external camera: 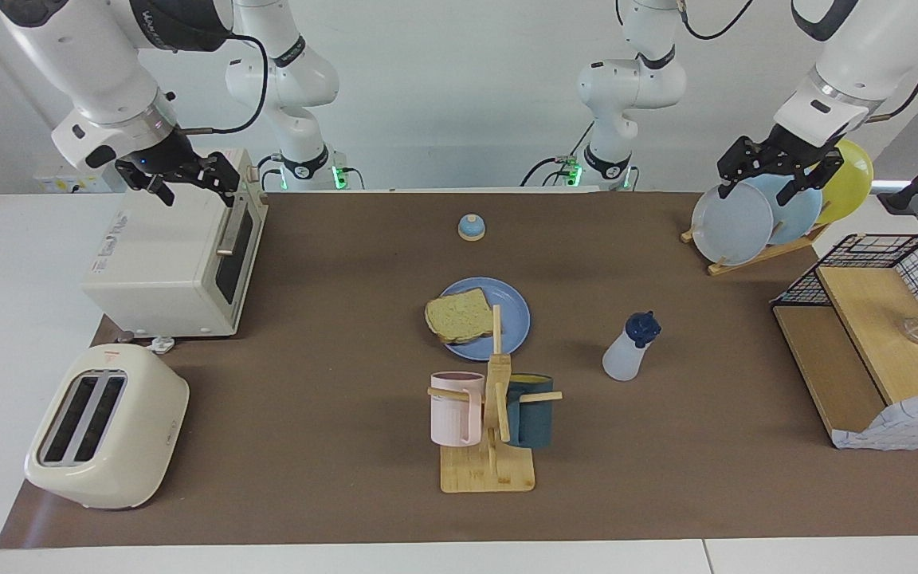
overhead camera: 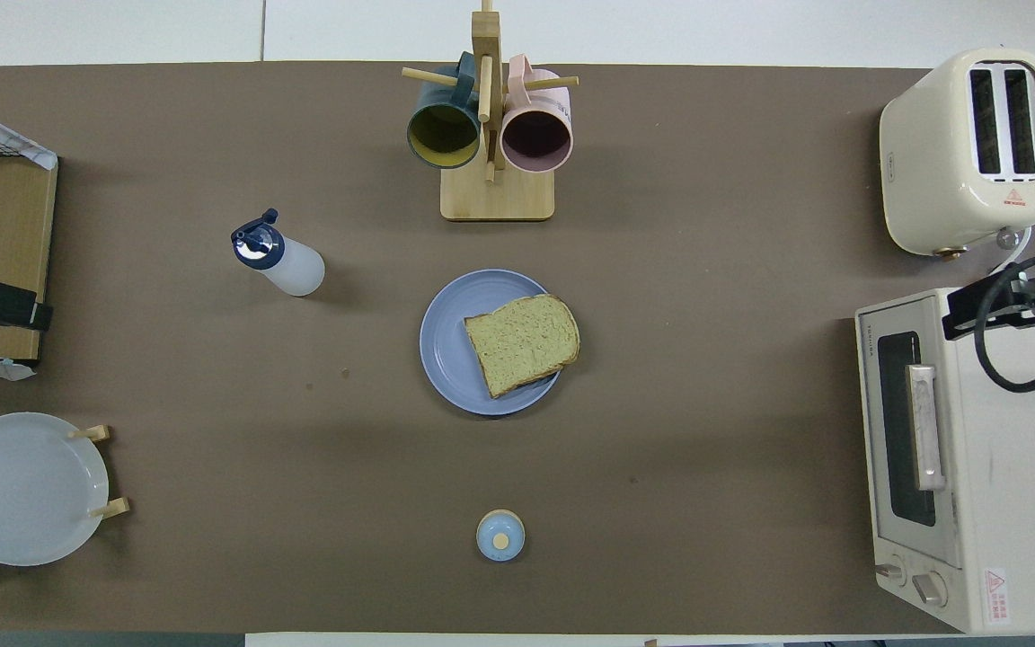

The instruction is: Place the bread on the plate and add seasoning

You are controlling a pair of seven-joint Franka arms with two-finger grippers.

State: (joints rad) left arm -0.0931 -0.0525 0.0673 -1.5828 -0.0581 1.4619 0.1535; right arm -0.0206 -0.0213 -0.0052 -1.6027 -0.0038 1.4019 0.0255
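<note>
The bread lies flat on the blue plate in the middle of the mat, on the plate's half toward the right arm's end, its crust slightly over the rim. The seasoning bottle stands upright on the mat, toward the left arm's end and a little farther from the robots than the plate. My right gripper is open and empty, raised over the toaster oven. My left gripper is open and empty, raised over the plate rack. My right arm waits; my left arm is moving.
A wooden mug tree with a pink and a dark blue mug stands just farther from the robots than the plate. A small blue bell sits nearer to the robots. A cream toaster and a wire-and-wood shelf stand at the table's ends.
</note>
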